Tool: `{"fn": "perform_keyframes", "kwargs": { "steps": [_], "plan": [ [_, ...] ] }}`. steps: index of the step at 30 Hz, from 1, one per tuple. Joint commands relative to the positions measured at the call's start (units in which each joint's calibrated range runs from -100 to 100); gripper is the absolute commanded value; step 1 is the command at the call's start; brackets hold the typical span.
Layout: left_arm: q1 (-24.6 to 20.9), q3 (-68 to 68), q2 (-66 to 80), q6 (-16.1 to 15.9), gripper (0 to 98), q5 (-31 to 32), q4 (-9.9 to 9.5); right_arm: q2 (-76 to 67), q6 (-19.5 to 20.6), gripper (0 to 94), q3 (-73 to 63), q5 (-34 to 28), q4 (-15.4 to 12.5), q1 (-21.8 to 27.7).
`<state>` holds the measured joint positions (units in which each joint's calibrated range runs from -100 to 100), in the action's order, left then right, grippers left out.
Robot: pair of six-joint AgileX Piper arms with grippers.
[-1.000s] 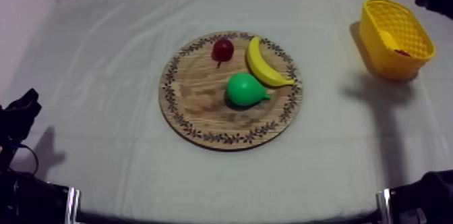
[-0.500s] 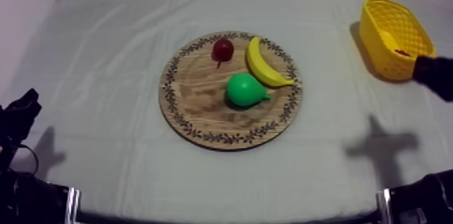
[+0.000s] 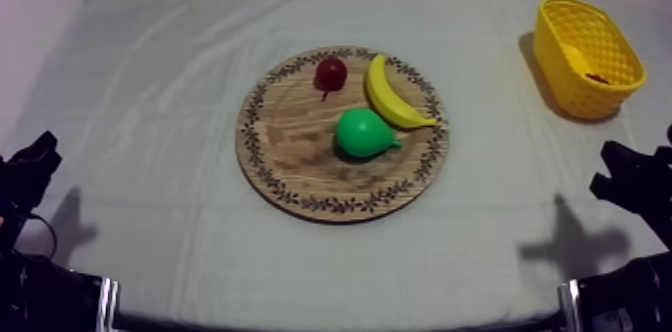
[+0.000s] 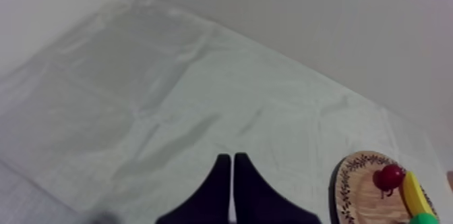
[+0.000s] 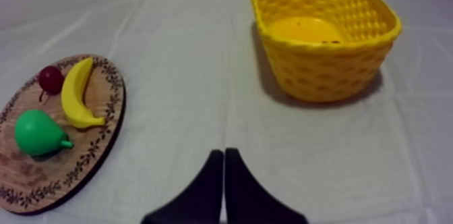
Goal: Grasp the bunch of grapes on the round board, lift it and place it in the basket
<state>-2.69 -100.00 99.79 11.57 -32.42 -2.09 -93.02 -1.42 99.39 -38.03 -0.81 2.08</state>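
Note:
The round wooden board (image 3: 290,146) lies mid-table and carries a small red fruit (image 3: 330,73), a banana (image 3: 392,94) and a green pear (image 3: 363,133); I see no grapes on it. The yellow basket (image 3: 575,96) stands at the far right, with a small dark thing (image 3: 597,78) inside by its near wall; I cannot tell what it is. My right gripper (image 3: 612,171) hangs low at the right edge, between basket and front edge. In the right wrist view its fingers (image 5: 224,156) lie together, short of the basket (image 5: 323,71). My left gripper (image 3: 35,161) rests at the left, shut (image 4: 231,160).
Bare grey-white cloth surrounds the board on all sides. The right wrist view has the board (image 5: 81,152) with pear (image 5: 37,132), banana (image 5: 77,92) and red fruit (image 5: 50,77) off beside the basket. The left wrist view catches the board's edge (image 4: 354,179).
My right arm has come away from the basket at the far right and moved down the right edge toward the front. The left arm and the fruit on the board have not moved.

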Motion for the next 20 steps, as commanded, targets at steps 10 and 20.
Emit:
{"fn": "perform_keyframes", "kwargs": {
  "steps": [10, 20],
  "plan": [
    [0.0, 0.0, 0.0, 0.0, 0.1, 0.0, -0.04, -2.6, -9.2, 0.5, 0.4, 0.6, -0.1, 2.5],
    [0.0, 0.0, 0.0, 0.0, 0.1, 0.0, -0.04, -2.6, -9.4, 0.5, 0.4, 0.6, -0.1, 3.1]
  ]
}}
